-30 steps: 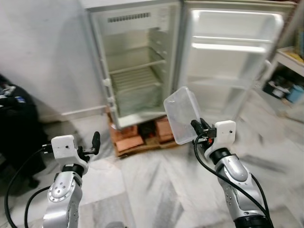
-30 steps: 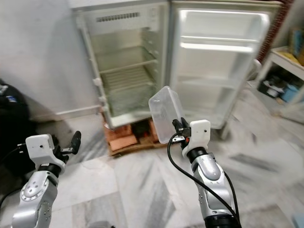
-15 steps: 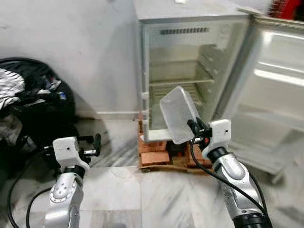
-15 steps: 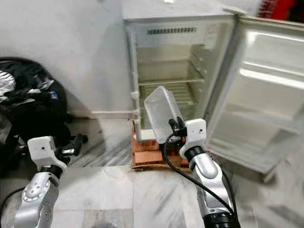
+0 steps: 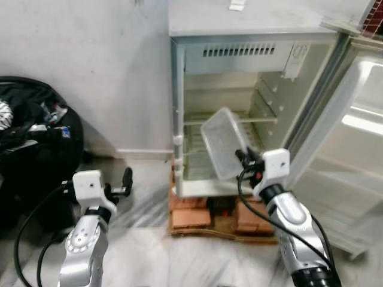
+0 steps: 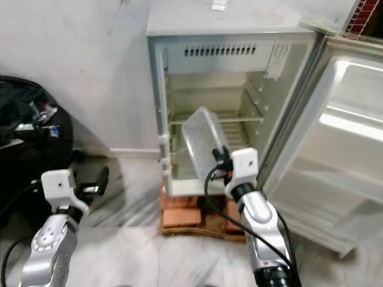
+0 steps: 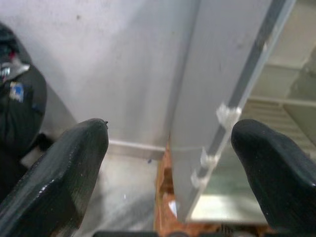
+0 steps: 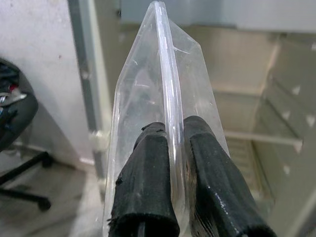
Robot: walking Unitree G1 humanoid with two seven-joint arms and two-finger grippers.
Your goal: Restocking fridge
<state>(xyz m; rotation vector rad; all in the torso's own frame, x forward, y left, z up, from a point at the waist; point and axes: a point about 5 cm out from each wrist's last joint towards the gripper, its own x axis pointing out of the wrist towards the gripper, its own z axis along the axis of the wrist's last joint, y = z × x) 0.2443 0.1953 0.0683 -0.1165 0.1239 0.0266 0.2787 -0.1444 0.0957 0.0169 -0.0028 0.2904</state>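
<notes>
A: We've closed in since the last frame; the fridge [image 5: 239, 101] now sits straight ahead, bigger, its door [image 5: 353, 149] swung off to our right.

B: Right tool [image 5: 242, 157] pinched tight on the rim of the clear plastic container [image 5: 222, 142], held up in front of the wire shelves [image 5: 230, 121].

A: Left tool [image 7: 168, 158] spread wide, empty, low near the wall. Black bag [image 5: 36, 137] to our left, bricks [image 5: 191, 215] under the fridge, marble floor [image 5: 149, 263].

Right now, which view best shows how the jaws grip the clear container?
The right wrist view: both jaws pinch the clear container by its rim, edge-on. The eye views show the right gripper holding it tilted before the open fridge.
</notes>
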